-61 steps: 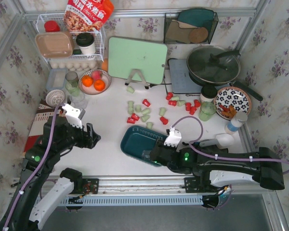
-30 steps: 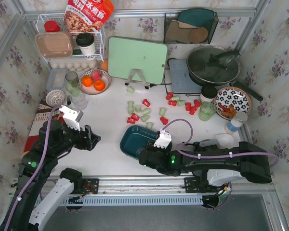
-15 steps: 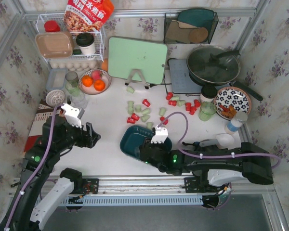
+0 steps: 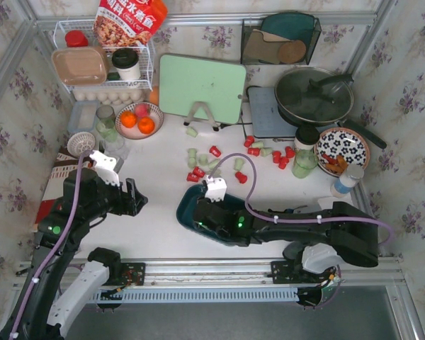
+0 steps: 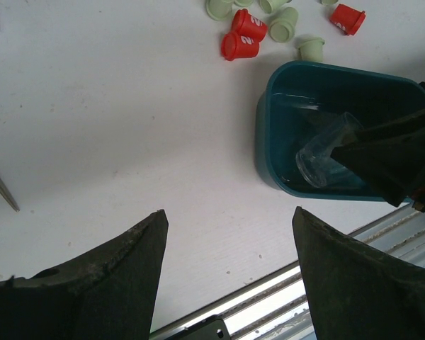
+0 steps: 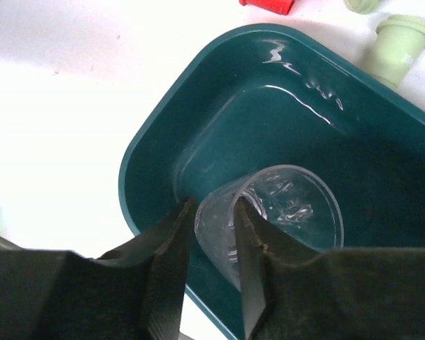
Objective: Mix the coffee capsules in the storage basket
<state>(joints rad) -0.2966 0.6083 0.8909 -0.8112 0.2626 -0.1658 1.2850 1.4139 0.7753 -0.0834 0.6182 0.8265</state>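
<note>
White table (image 4: 156,219), purple-floral wallpapered walls (image 4: 407,99) on three sides, metal frame rails (image 4: 205,19), even light

We log the storage basket (image 6: 156,152) as glossy teal plastic, with light streaking its smooth floor. Clear cup (image 6: 290,205) inside it: thin transparent plastic. Coffee capsules (image 5: 239,46): smooth, slight sheen. Worktop (image 5: 113,127): matt white, faintly speckled. Left fingers (image 5: 106,276): matt black, scuffed along the edges.

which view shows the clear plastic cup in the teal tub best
Right wrist: the clear plastic cup is close, its wall between the fingers of the right tool. Left wrist shows it small, partly covered; top view hardly shows it.
</note>
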